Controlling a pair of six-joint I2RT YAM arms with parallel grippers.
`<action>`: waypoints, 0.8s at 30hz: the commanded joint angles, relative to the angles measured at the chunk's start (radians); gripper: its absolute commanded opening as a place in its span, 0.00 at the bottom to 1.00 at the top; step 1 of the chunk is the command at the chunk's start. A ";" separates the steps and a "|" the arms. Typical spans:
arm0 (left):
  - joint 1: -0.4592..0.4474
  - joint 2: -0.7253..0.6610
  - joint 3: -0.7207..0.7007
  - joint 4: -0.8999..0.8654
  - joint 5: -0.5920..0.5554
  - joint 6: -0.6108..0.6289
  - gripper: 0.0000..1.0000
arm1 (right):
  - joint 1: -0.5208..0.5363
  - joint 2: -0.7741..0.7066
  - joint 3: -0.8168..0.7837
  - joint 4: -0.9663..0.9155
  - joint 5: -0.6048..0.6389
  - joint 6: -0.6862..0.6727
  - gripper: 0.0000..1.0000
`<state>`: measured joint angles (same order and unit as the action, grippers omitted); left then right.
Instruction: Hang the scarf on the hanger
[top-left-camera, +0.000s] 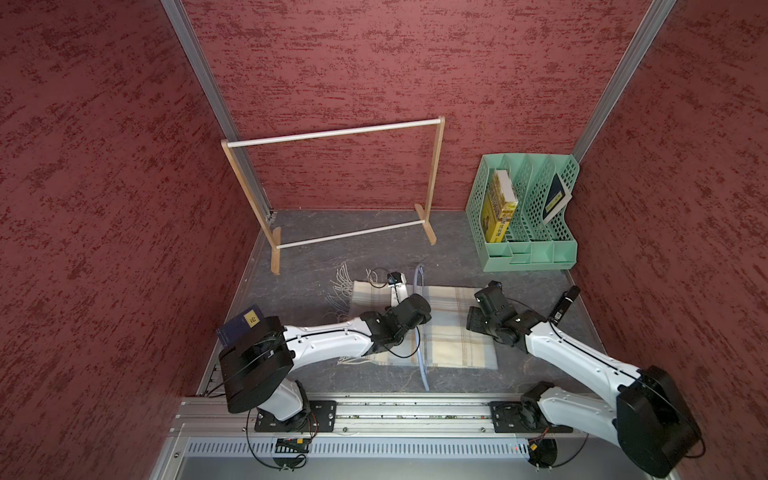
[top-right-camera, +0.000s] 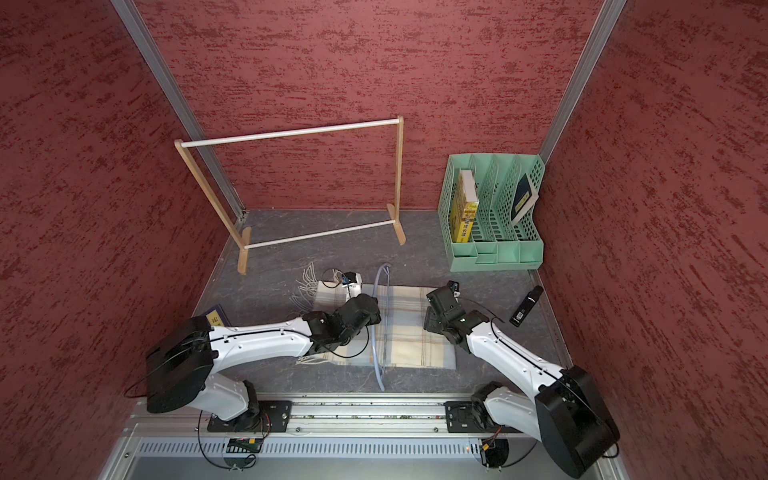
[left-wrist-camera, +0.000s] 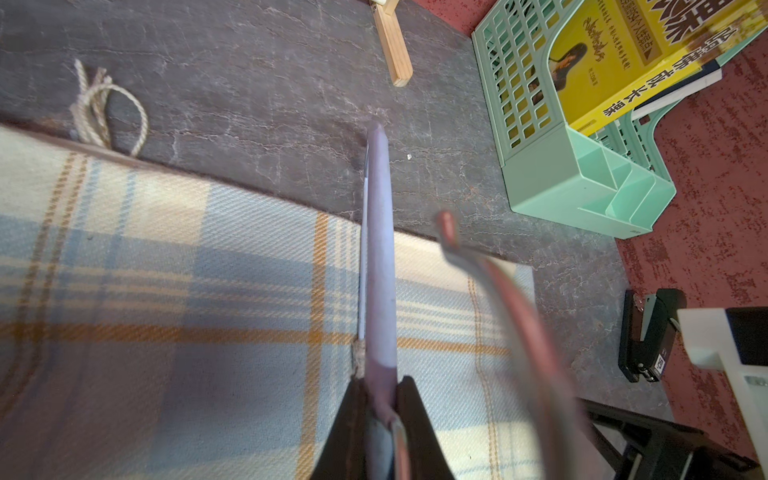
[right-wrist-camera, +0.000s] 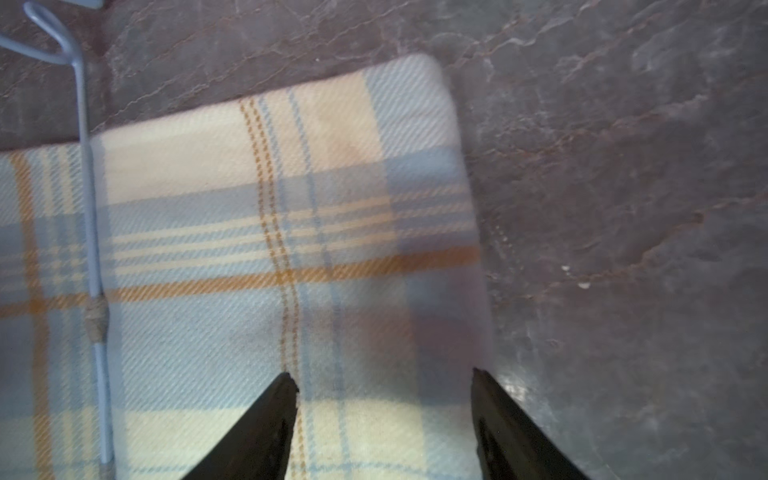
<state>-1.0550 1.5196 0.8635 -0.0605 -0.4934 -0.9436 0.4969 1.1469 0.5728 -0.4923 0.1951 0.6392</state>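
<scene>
1. Scarf: folded flat on bench.
2. Hanger: crossing over scarf (both ends past the cloth).
3. Left fingers: clamped on hanger.
4. Right fingers: apart, above scarf's end.
5. Wooden rack, green file tray: behind, well apart.

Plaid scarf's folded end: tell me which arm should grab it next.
Right, likely. The right gripper hangs open over the cream and pale-blue plaid scarf; the left gripper is shut on the thin pale-blue hanger.
</scene>
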 joint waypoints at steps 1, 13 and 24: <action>-0.009 -0.035 0.046 -0.043 0.021 0.044 0.00 | -0.029 -0.006 -0.010 -0.022 0.026 -0.004 0.70; -0.029 -0.069 0.039 -0.051 -0.036 -0.006 0.00 | -0.064 0.073 -0.006 0.021 -0.048 -0.004 0.71; -0.033 0.027 0.011 0.021 -0.036 -0.048 0.00 | -0.068 0.139 0.018 0.011 -0.049 0.016 0.71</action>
<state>-1.0832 1.5303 0.8742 -0.0883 -0.5182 -0.9794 0.4408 1.2789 0.5732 -0.4835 0.1444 0.6403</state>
